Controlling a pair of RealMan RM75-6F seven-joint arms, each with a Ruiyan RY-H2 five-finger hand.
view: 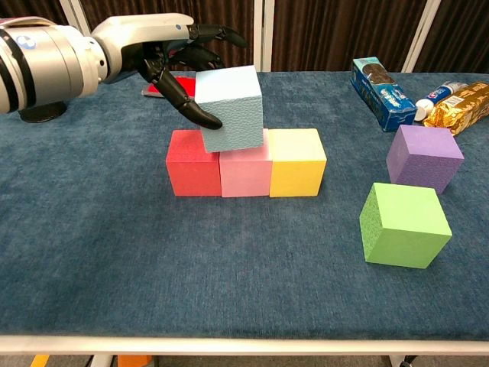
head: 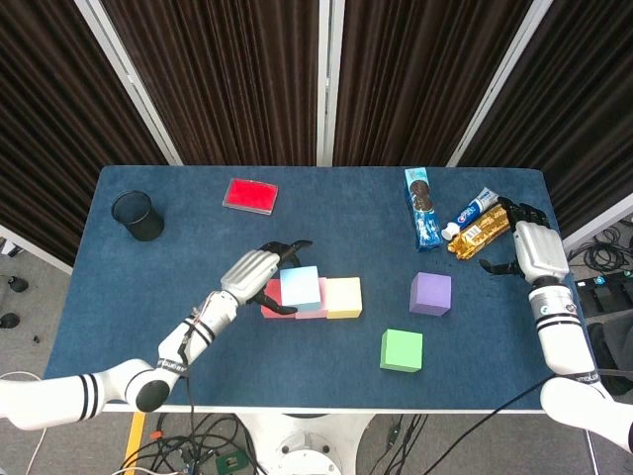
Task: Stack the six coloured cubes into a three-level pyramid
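Chest view: pink cube [view: 246, 173] top hidden under light-blue cube [view: 231, 108]

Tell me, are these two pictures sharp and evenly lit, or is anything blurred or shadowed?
Head view: even light, sharp throughout, only soft shadows beside the green cube and purple cube. Chest view: cubes crisp, the left hand in focus holding the light blue cube; the near table edge looks pale and bright; straight lines bend slightly toward the corners.

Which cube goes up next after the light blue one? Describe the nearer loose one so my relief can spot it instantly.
Start at the row of red, pink and yellow cubes mid-table. Two loose cubes sit to its right; the green cube is the one nearest the front edge, standing alone, in front of the purple cube.
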